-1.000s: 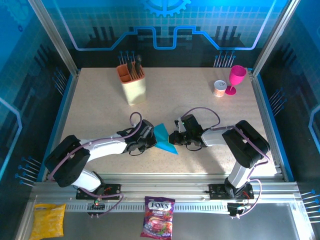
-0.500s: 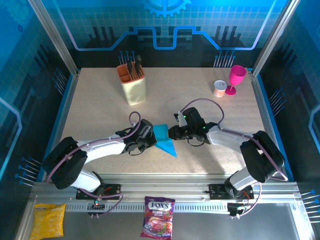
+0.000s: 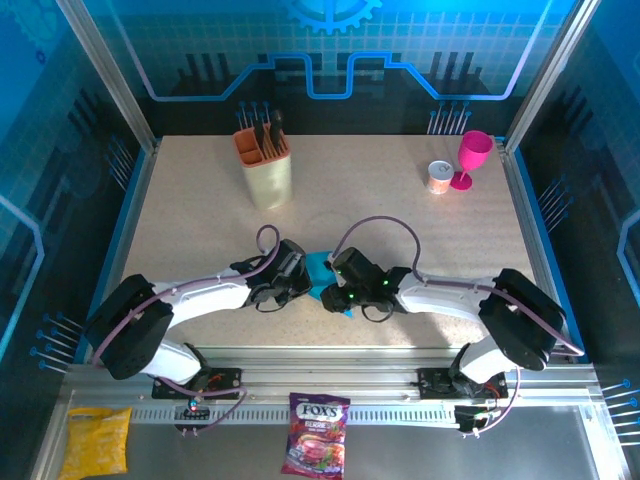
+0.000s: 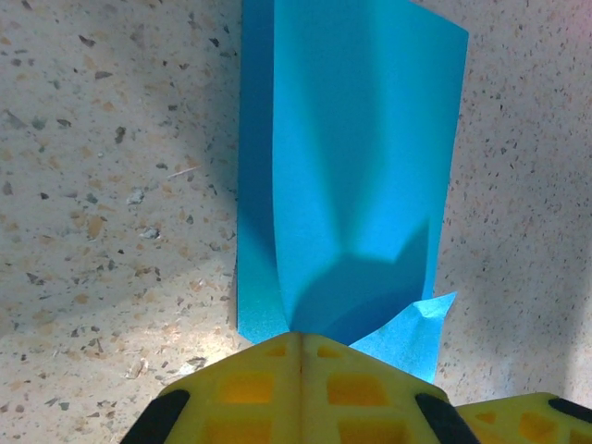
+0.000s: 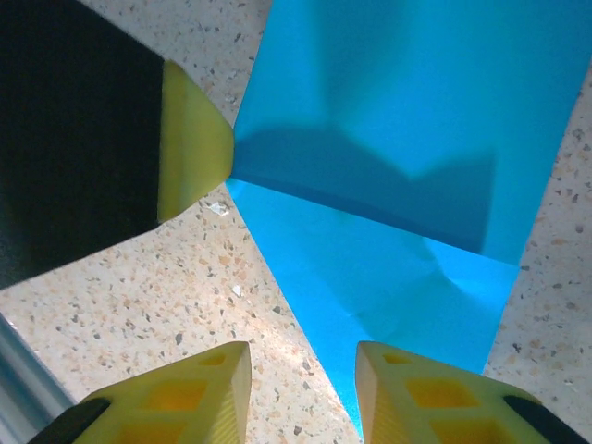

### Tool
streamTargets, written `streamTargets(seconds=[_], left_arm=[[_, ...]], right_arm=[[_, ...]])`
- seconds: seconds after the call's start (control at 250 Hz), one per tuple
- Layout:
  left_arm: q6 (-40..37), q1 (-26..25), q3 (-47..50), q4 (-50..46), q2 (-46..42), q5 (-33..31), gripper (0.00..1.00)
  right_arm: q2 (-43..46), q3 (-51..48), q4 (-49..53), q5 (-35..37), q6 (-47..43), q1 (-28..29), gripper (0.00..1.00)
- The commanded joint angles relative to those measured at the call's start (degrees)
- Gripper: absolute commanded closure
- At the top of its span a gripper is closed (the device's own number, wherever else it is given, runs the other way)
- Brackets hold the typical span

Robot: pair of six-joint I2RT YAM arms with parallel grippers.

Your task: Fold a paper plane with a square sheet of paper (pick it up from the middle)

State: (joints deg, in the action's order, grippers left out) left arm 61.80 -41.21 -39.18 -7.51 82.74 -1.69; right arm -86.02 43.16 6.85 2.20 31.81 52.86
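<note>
the left gripper [image 4: 301, 340] is clenched on the edge of the folded cyan sheet of paper [image 4: 351, 166]. the right gripper [image 5: 303, 375] hangs with jaws apart over its pointed corner, apparently not gripping. the sheet lies on the table [image 3: 200, 220] between both grippers.

your views are bright and sharp; overhead light throws soft shadows across the paper [image 5: 407, 111] and table [image 4: 92, 185].
</note>
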Motion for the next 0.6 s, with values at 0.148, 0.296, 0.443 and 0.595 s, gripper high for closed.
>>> streamTargets(seconds=[0.148, 0.296, 0.443, 0.595], left_arm=[[2.18, -0.36, -1.51, -1.94, -1.96, 1.88, 1.0], [2.23, -0.3, -1.91, -2.18, -2.54, 2.05, 1.0], [2.35, -0.22, -2.13, -2.12, -2.98, 2.11, 1.0], [2.45, -0.27, -2.2, -2.16, -3.0, 2.46, 1.0]], right_arm=[[-4.26, 4.35, 2.63, 7.77, -2.73, 2.85, 0.63], [-5.97, 5.67, 2.72, 8.06, -3.48, 3.04, 0.63], [-8.08, 6.24, 2.71, 8.36, -3.85, 3.04, 0.63], [-9.29, 6.05, 2.5, 9.04, -3.6, 3.07, 0.63]])
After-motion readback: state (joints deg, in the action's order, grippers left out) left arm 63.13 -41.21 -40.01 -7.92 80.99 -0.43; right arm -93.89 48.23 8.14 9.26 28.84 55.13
